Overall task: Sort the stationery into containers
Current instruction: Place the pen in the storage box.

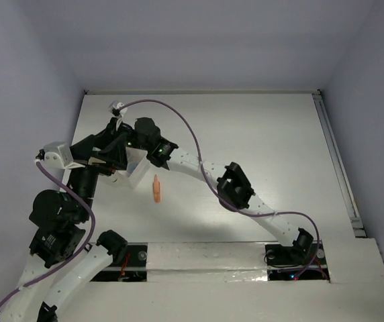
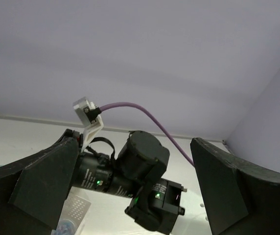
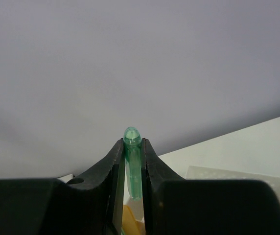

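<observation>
In the right wrist view my right gripper (image 3: 132, 145) is shut on a pale green translucent marker (image 3: 133, 166), whose rounded end pokes out past the fingertips. A yellow piece (image 3: 130, 220) and a translucent white container (image 3: 238, 177) lie below it. From above, both grippers crowd over the containers (image 1: 137, 168) at the table's left, and an orange marker (image 1: 156, 189) lies on the table just right of them. My left gripper (image 2: 134, 143) stands wide open with nothing between its fingers, facing the right arm's wrist (image 2: 140, 161). A container corner (image 2: 76, 209) holding something blue shows at lower left.
The right arm's purple cable (image 1: 178, 117) arcs over the back of the table. A metal rail (image 1: 336, 161) runs along the right edge. The right arm's elbow (image 1: 235, 186) hangs over the table's middle. Walls close in the back and both sides.
</observation>
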Robot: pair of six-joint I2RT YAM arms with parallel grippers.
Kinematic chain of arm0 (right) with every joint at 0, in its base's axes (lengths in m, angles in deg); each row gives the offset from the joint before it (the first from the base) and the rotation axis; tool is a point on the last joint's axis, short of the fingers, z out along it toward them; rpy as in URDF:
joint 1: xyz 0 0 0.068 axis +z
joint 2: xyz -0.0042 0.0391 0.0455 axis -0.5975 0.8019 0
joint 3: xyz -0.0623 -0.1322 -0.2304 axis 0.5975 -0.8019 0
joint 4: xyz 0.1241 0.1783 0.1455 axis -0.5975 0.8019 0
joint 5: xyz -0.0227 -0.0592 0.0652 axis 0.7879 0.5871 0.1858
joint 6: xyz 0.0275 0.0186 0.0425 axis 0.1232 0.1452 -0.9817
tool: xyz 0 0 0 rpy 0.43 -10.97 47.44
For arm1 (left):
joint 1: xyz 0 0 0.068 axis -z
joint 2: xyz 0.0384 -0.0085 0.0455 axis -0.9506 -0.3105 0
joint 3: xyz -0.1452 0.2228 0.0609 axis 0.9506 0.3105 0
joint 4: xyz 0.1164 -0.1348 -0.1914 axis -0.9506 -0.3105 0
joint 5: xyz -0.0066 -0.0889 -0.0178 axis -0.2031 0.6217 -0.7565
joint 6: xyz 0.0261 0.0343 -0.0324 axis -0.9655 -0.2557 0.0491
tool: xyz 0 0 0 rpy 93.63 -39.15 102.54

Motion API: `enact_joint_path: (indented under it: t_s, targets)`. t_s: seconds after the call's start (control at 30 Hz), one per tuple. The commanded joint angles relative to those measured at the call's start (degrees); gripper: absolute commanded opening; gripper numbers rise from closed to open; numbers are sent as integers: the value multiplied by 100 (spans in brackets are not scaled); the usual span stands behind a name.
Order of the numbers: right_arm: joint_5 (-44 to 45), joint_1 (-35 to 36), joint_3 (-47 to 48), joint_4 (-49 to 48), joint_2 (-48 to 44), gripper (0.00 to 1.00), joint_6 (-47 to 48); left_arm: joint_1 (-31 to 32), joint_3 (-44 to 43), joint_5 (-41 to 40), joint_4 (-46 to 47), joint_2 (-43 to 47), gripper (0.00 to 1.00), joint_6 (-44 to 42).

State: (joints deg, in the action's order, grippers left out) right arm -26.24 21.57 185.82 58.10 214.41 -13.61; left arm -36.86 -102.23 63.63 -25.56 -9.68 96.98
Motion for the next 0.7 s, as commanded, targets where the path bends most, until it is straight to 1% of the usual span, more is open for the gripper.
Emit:
enact_joint_path:
  t_s: [0.0, 0.07, 0.37, 0.67]
  targets:
    - [761, 177, 455, -225, 104, 0, 526, -156, 79, 334, 294, -70, 99, -36]
    - [788, 230, 393, -304, 148, 0, 614, -217, 114, 387, 425, -70, 99, -19]
    - [990, 282, 305, -296, 412, 0, 921, -455, 210, 659, 487, -106, 99, 78]
    - [1078, 282, -90, -375, 271, 0, 1098, -508, 237, 668, 513, -97, 99, 69]
